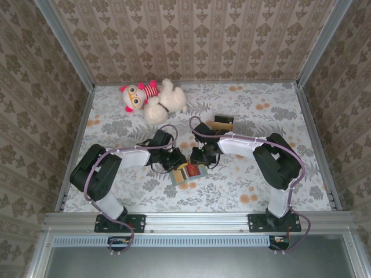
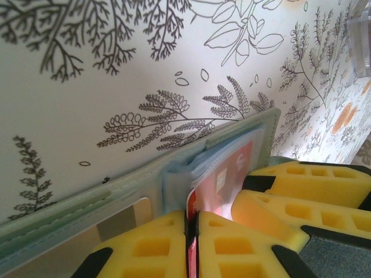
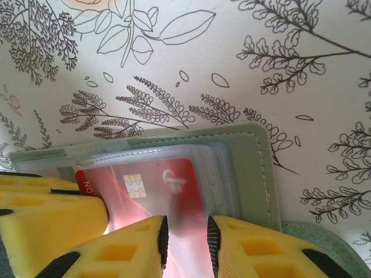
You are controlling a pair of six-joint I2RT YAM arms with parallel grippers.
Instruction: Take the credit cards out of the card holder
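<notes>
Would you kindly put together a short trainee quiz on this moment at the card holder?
1. True or false: the left pincer is pinching the edge of the red card.
2. What colour is the card holder cover? A) black B) grey-green C) orange
3. Fill in: the left pincer's fingers are ____ in colour.
Key: 1 true; 2 B; 3 yellow.

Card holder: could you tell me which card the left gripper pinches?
The red chip card, pinched edge-on by the left gripper; the tan card lies in its sleeve.
</notes>
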